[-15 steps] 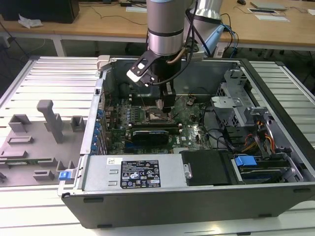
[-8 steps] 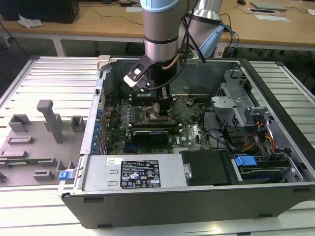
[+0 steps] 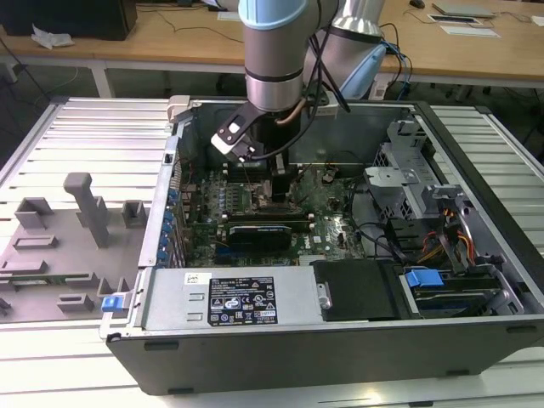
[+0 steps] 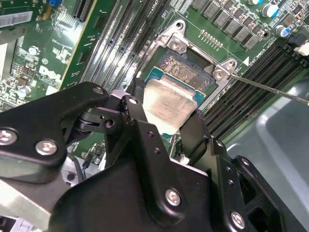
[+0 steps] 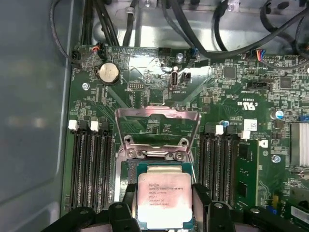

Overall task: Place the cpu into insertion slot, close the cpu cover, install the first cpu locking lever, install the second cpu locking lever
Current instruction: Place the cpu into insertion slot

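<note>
My gripper pinches the cpu by two edges, over the insertion slot inside the open computer case — the cpu cover stands raised beyond. Black memory slots flank both sides

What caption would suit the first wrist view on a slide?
The gripper grips the cpu by two opposite edges, close to the open cpu cover on the green motherboard.
</note>
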{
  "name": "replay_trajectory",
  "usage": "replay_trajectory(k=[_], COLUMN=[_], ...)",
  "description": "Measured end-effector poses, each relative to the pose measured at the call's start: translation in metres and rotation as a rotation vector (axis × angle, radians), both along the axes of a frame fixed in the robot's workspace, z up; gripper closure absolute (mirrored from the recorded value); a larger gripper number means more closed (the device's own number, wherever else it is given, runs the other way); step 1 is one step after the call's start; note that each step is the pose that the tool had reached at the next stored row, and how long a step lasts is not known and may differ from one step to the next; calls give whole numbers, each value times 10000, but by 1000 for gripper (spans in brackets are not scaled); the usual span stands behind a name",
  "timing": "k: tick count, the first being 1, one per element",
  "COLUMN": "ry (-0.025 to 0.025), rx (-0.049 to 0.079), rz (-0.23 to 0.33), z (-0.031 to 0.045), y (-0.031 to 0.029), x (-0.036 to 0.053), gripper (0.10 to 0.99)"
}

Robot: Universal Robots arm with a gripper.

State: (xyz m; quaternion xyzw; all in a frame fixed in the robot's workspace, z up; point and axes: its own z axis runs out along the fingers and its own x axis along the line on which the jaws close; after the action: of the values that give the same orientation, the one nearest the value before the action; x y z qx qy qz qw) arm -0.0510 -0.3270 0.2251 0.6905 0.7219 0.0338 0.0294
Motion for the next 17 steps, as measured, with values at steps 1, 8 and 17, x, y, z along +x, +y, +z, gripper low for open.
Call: replay_trajectory(k=[1,8,17], ry=[1,0,-1], rx=[-1,1,2], rz=[-9,-295,-630], z=[-13,-87,-185], y=[10,26,50], x=[-6,-32,-39], gripper=[545,545,545])
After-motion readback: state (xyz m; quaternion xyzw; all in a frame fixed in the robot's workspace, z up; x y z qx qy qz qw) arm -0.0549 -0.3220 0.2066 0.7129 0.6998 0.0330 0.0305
